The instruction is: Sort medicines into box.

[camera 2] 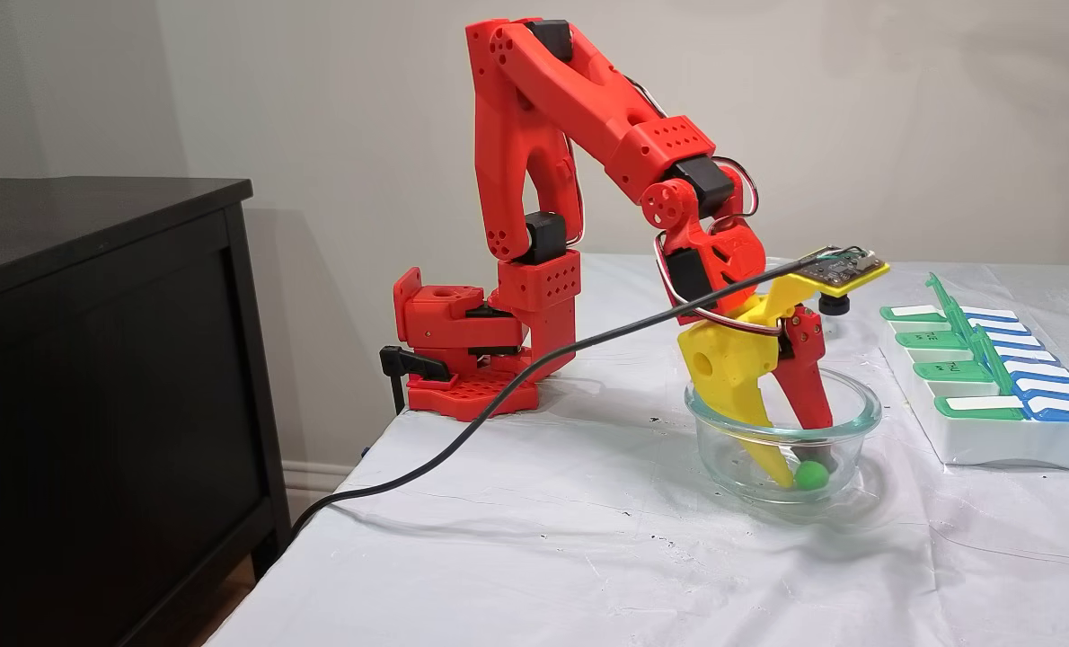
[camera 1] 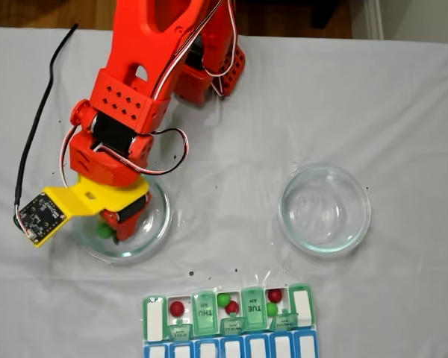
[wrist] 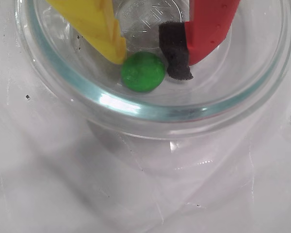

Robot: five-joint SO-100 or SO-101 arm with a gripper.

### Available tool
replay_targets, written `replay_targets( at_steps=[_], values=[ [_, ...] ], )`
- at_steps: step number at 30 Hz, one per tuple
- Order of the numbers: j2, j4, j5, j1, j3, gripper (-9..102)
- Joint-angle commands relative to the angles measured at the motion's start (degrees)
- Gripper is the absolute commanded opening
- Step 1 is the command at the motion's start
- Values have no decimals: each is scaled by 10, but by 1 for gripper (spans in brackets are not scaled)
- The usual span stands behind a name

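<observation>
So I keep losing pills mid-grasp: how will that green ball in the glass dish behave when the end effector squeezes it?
The green ball is round and glossy, so it may roll or squirt sideways. It sits on the smooth curved glass dish, which probably lets it slide. The end effector brackets it, foam pad on one side, which should help.

Soft, even indoor light fills all three pictures — bright on the white tablecloth [camera 1: 403, 112], with only faint shadows under the arm [camera 2: 588, 117] and beside the glass dish [camera 2: 781, 431]. The wrist view is crisp at the dish rim [wrist: 150, 110] where pale glare streaks sit, while the cloth below goes milky and washed out. The top-down fixed view is slightly soft and grainy — lid lettering barely reads.
</observation>
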Motion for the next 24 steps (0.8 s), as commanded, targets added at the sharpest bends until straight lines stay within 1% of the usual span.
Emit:
replay_targets(
  at_steps=[1,15,16,18,19,20,24],
  values=[
    [17,-10,4,10,-38,16],
    [16,-54,5,9,-24,18],
    [15,-54,5,8,-23,17],
    [13,-56,5,7,-22,12],
    [11,-57,6,7,-22,5],
    [11,-61,6,6,-22,1],
    [15,-63,5,3,-17,0]
  ],
)
